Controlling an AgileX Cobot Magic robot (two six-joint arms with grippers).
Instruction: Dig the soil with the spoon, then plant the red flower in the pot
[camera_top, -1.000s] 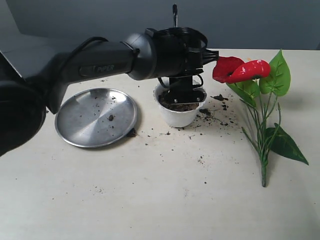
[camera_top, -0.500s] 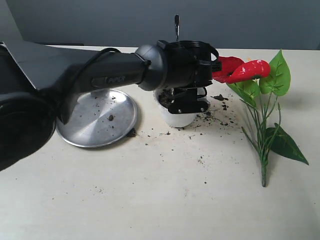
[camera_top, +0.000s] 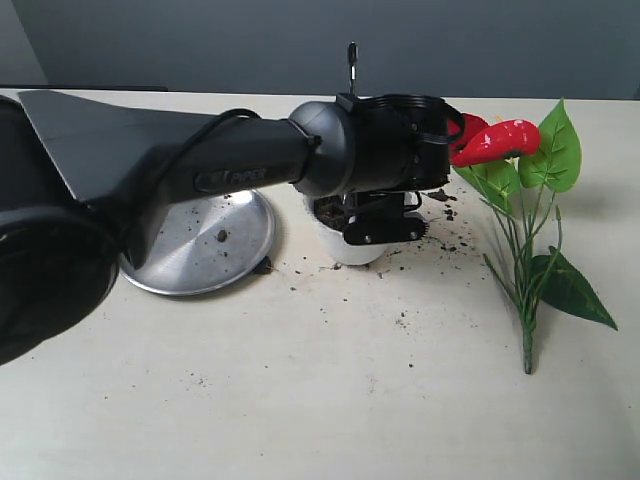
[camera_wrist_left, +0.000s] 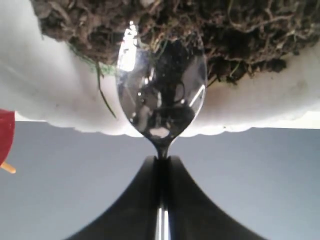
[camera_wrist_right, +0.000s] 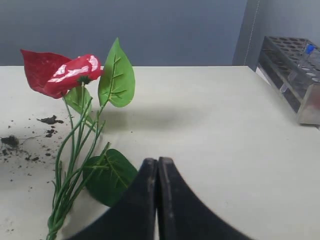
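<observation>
Exterior view: the steel plate (camera_top: 195, 243) lies at nine o'clock of the pot (camera_top: 352, 246). The left gripper (camera_top: 385, 215), clenched on the spoon (camera_wrist_left: 161, 92), has swung rightward since a second ago, hiding more of the pot; the bowl meets the soil (camera_wrist_left: 240, 35). At three o'clock lies the red flower (camera_top: 495, 140); the right gripper (camera_wrist_right: 157, 200) is closed, empty. Bare table (camera_top: 300, 400) spreads at six o'clock.

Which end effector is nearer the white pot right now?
Left. The left end effector, shut on the spoon, is over the white pot with the bowl at the soil. The right end effector is off beside the red flower.
</observation>
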